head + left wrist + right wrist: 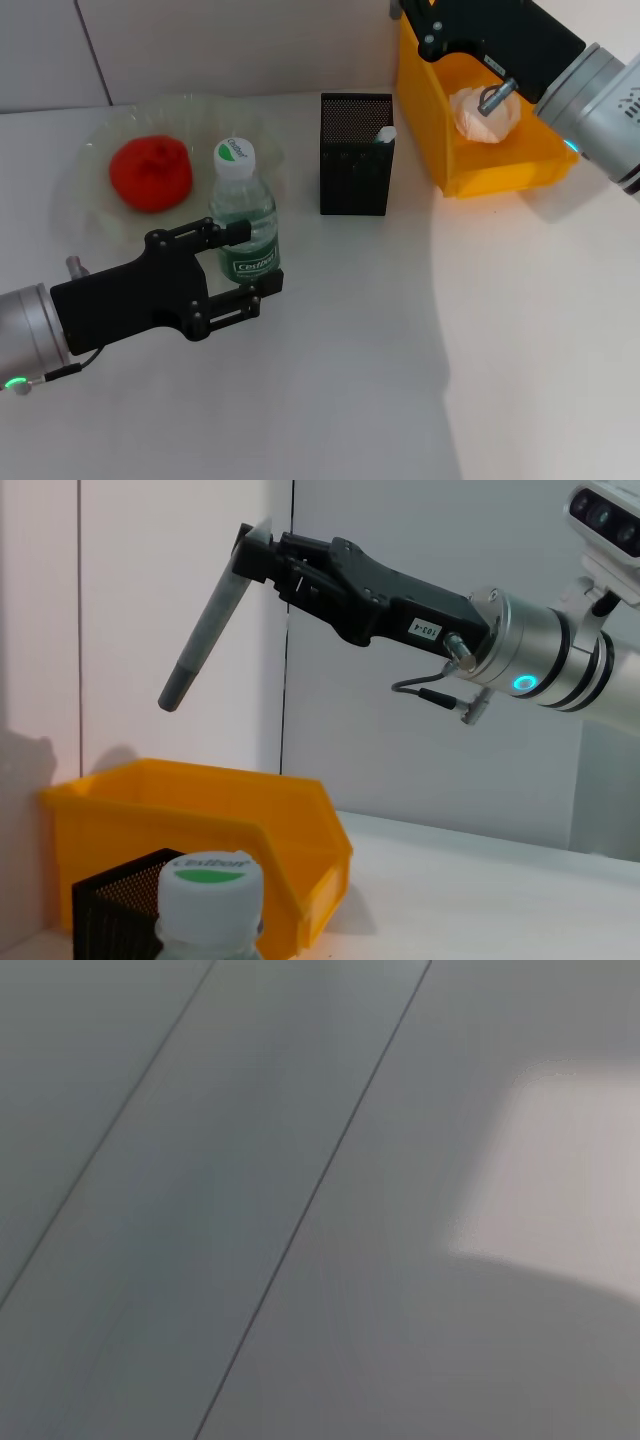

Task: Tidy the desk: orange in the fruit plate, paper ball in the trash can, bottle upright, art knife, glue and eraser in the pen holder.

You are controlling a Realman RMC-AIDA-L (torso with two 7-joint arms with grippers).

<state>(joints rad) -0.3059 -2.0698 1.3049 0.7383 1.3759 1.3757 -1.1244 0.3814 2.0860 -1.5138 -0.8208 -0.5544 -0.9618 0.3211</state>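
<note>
Here, white smooth counter point(350, 350) carries everything. Yellow-orange plastic trash can point(500, 170), rectangular with sloped front, at far right; wrinkly white paper ball point(487, 118) inside. Pale green ruffled glass fruit plate point(95, 200) at far left holds bumpy red-orange orange point(150, 172). Black mesh pen holder point(356, 155) between them, white tip showing at rim. Clear bottle point(243, 215) upright, white cap, green label, writing unclear. Left tool point(250, 262) clamped on bottle. Right tool point(262, 562), raised above trash can, clamped on slim grey art knife point(205, 640), tilted.
</note>
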